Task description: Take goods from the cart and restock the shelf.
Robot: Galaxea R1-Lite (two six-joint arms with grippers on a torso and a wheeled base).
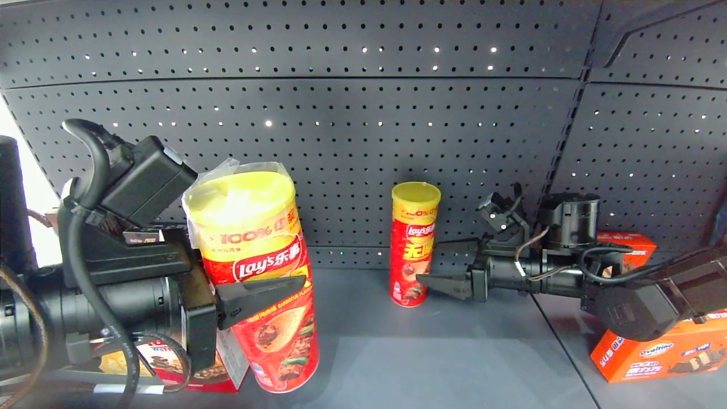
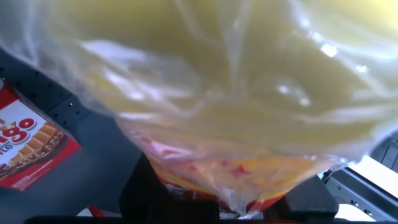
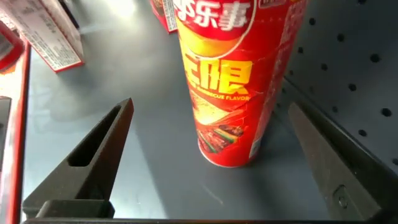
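Two crisp tubes were seen at a dark grey metal shelf.
The larger red cardboard tube, plastic-wrapped at its yellow lid, was clamped by the left gripper, lid up, long axis near vertical, top leaned leftward; the smaller yellow-lidded red tube was stood upright by the perforated back panel, flanked untouched by the spread fingers of the right gripper.

Print on the shelf goods
Bold lettering and a logo are running across the near can and far can; smaller print is showing on the orange box and red box.
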